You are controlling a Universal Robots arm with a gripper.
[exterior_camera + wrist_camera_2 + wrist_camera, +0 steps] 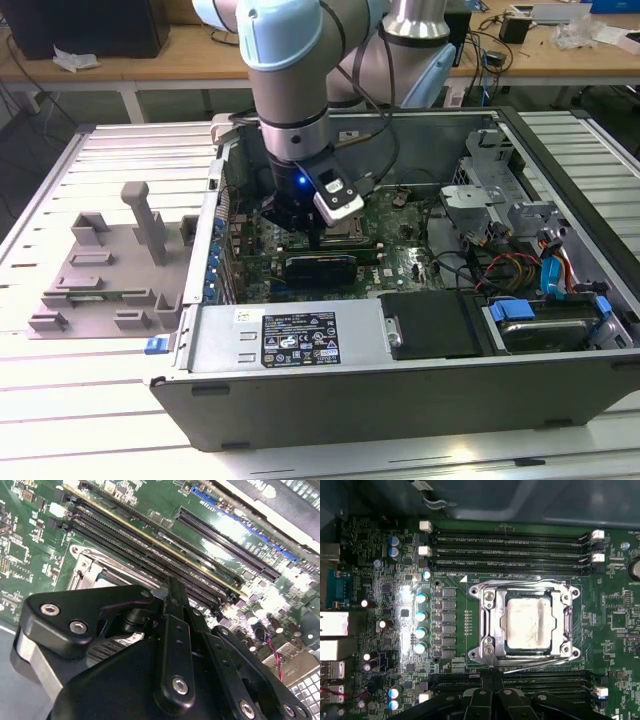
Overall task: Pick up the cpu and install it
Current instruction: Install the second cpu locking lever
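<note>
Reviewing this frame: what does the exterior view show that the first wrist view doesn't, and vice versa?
Exterior view: the grey tray beside the open computer case, the arm reaching in. First wrist view: the cpu lying inside the socket frame, memory slots alongside. Both: the green motherboard and the end effector above it.

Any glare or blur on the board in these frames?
First wrist view: a bright glare patch washes out the capacitors beside the socket; the cpu stays readable. Second wrist view: the tool looms close and soft, with specular shine on the motherboard. Exterior view: even light, the case interior shadowed.
</note>
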